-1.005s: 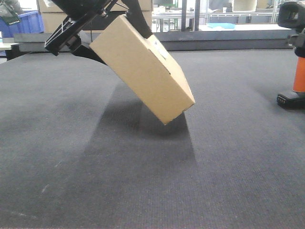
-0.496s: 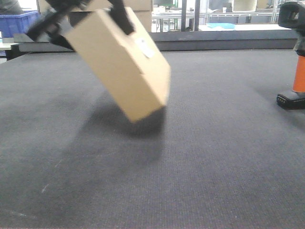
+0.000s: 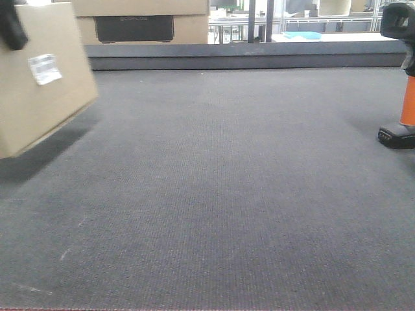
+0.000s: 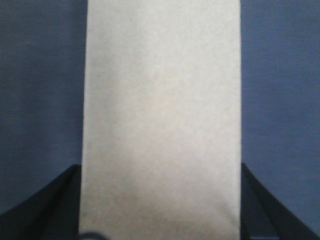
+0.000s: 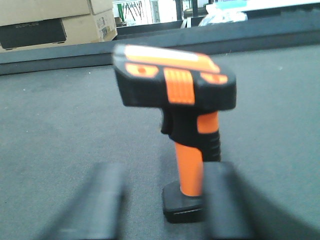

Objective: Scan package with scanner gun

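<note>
Left gripper (image 4: pixel 160 220) pinches the package (image 3: pixel 39 78) between its jaws, so close the spread right gripper (image 5: pixel 157 200) squarely on the scanner gun (image 5: pixel 187 135) handle standing just beyond its fingers.

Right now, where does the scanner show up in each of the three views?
Front view: the scanner stands at the far right edge, cut off by the frame, upright on the mat.
Left wrist view: not in it; the package fills the middle.
Right wrist view: centre, upright on its base, just beyond the blurred fingers of the right gripper.
Shared landmark: the carton with a dark panel, seen in the front and right wrist views.
</note>
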`<control>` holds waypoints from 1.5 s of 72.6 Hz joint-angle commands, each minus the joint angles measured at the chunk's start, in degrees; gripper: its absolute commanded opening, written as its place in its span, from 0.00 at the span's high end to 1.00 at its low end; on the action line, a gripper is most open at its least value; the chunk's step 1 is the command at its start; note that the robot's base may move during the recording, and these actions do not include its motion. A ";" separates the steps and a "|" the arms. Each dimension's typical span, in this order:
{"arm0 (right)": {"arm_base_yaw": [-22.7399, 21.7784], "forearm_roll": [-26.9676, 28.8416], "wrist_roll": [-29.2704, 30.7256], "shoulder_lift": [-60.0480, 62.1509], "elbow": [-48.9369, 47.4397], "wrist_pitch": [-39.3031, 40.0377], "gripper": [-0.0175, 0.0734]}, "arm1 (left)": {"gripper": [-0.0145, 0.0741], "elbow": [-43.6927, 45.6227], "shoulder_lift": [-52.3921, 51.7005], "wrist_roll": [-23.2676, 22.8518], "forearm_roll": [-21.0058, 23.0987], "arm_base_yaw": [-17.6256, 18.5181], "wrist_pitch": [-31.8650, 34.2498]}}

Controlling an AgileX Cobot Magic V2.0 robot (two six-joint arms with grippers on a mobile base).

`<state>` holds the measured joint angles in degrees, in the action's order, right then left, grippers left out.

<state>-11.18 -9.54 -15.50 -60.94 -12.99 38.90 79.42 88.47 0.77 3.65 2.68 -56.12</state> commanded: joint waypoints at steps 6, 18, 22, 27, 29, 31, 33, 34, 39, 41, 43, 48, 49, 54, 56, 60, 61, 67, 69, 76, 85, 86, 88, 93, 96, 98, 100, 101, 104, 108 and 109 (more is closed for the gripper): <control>-0.14 -0.83 0.32 9.94 0.16 -10.71 0.97 | 0.96 -2.74 -1.67 0.77 -3.65 -2.64 3.60; -0.14 -0.83 0.32 17.75 0.16 -18.77 0.99 | 0.96 -7.90 -2.53 3.15 -3.65 -4.74 6.29; -0.14 -0.83 0.32 19.54 0.16 -20.69 0.99 | 0.96 -9.27 -2.67 3.31 -3.65 -5.15 6.79; -0.14 -0.83 0.32 20.82 0.16 -22.43 0.99 | 0.96 -10.25 -2.67 3.31 -3.65 -5.25 7.53; -0.14 -0.83 0.32 21.07 0.16 -22.82 0.99 | 0.96 -10.59 -2.67 3.31 -3.65 -5.25 8.03; -0.14 -0.83 0.32 21.09 0.16 -22.92 0.99 | 0.96 -10.86 -2.67 3.31 -3.65 -5.25 8.47; -0.14 -0.83 0.32 21.09 0.16 -23.06 0.99 | 0.96 -10.96 -2.67 3.31 -3.65 -5.25 8.59; -0.14 -0.83 0.32 21.09 0.16 -23.06 0.99 | 0.96 -10.95 -2.67 3.31 -3.65 -5.25 8.75; -0.14 -0.83 0.32 21.09 0.16 -23.30 0.99 | 0.96 -10.95 -2.67 3.31 -3.65 -5.25 8.97; -0.14 -0.83 0.32 21.09 0.16 -23.42 0.99 | 0.96 -10.95 -2.67 3.31 -3.65 -5.25 8.97; -0.14 -0.83 0.32 21.09 0.16 -23.54 0.99 | 0.96 -10.95 -2.67 3.31 -3.65 -5.25 8.97; -0.14 -0.83 0.32 21.09 0.16 -23.66 0.99 | 0.96 -10.95 -2.67 3.31 -3.65 -5.25 8.97; -0.14 -0.83 0.32 21.09 0.16 -23.66 0.99 | 0.96 -10.95 -2.67 3.31 -3.65 -5.25 8.97; -0.14 -0.83 0.32 21.09 0.16 -23.66 0.99 | 0.92 -10.95 -2.56 3.31 -4.04 -5.25 9.32; -0.14 -0.83 0.32 21.09 0.16 -23.66 0.99 | 0.88 -10.95 -2.56 3.31 -4.04 -5.25 9.47; -0.14 -0.83 0.32 21.09 0.16 -23.78 0.99 | 0.74 -10.95 -2.56 3.31 -4.04 -5.25 9.68; -0.14 -0.83 0.32 21.09 0.16 -23.91 0.99 | 0.70 -10.95 -2.56 3.31 -4.04 -5.25 9.68; -0.14 -0.83 0.32 21.09 0.16 -24.49 0.99 | 0.46 -10.95 -2.56 3.31 -4.04 -5.25 9.68; -0.14 -0.83 0.32 21.09 0.16 -24.89 0.99 | 0.34 -10.95 -2.56 3.31 -4.04 -5.25 9.68; -0.14 -0.83 0.32 21.09 0.16 -25.29 0.99 | 0.15 -10.95 -2.56 3.31 -4.04 -5.25 9.46; -0.14 -0.83 0.32 21.09 0.16 -25.29 0.99 | 0.25 -10.41 -2.56 3.31 -4.04 -5.25 8.70; -0.14 -0.83 0.32 21.09 0.16 -25.29 0.99 | 0.26 -10.30 -2.66 3.31 -4.04 -5.25 8.58; -0.14 -0.83 0.32 21.09 0.16 -25.29 0.99 | 0.27 -10.04 -2.99 3.31 -4.04 -5.25 8.32; -0.14 -0.83 0.32 21.09 0.16 -25.29 0.99 | 0.29 -9.54 -4.18 3.31 -4.04 -5.25 7.98; -0.14 -0.83 0.32 21.09 0.16 -25.29 0.99 | 0.29 -9.40 -5.61 3.31 -4.04 -5.25 8.16; -0.14 -0.83 0.32 21.09 0.16 -25.29 0.99 | 0.29 -9.40 -6.35 3.31 -4.04 -5.25 8.12; -0.14 -0.83 0.32 21.09 0.16 -25.29 0.99 | 0.29 -9.40 -7.71 3.19 -4.04 -5.25 8.12; -0.14 -0.83 0.32 21.09 0.16 -25.29 0.99 | 0.29 -9.40 -8.27 3.19 -4.04 -5.25 8.12; -0.14 -0.83 0.32 21.09 0.16 -25.29 0.99 | 0.29 -9.40 -9.78 3.19 -4.04 -5.25 8.25; -0.14 -0.83 0.32 21.09 0.16 -25.43 0.99 | 0.29 -9.40 -12.34 3.10 -4.04 -5.25 8.39; -0.14 -0.83 0.32 21.09 0.16 -25.43 0.99 | 0.29 -9.40 -12.98 3.10 -4.04 -5.25 8.37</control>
<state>-11.18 -10.07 -15.50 -40.09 -12.99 12.85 69.41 79.41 3.90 -0.33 -2.42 -48.01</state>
